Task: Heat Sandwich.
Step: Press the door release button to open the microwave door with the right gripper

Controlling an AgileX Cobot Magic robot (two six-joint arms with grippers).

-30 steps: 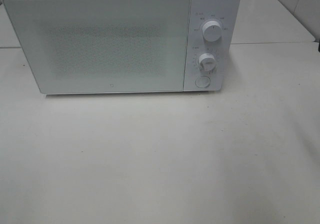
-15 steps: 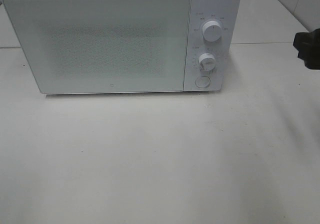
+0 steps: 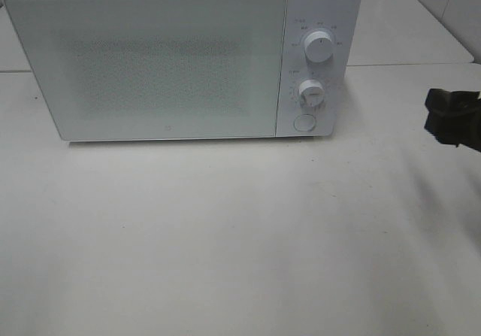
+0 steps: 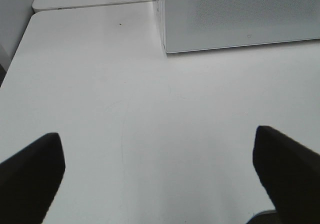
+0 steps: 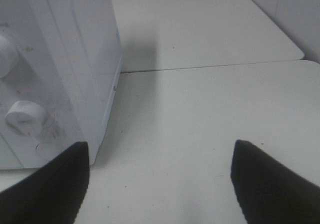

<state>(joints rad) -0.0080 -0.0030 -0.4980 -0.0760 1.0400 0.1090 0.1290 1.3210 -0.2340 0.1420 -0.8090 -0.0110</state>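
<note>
With the door (image 3: pixel 150 62) of the microwave (image 3: pixel 325 9) shut and the sandwich in no view, I judge it inside or off-frame; the right claw (image 3: pixel 443 116), beside the microwave's dials (image 3: pixel 319 48), and the left claw (image 4: pixel 157 149), off its opposite front corner, stand apart and empty, presumably ready for the door.

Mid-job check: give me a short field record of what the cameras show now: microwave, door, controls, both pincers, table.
microwave: white, at the back of the table, front facing the high camera
door: shut
controls: upper knob, lower knob, round button below them
right pincer: open, empty, right of the microwave, apart from it
left pincer: open, empty, seen only by its wrist camera
sandwich: not in view
</note>
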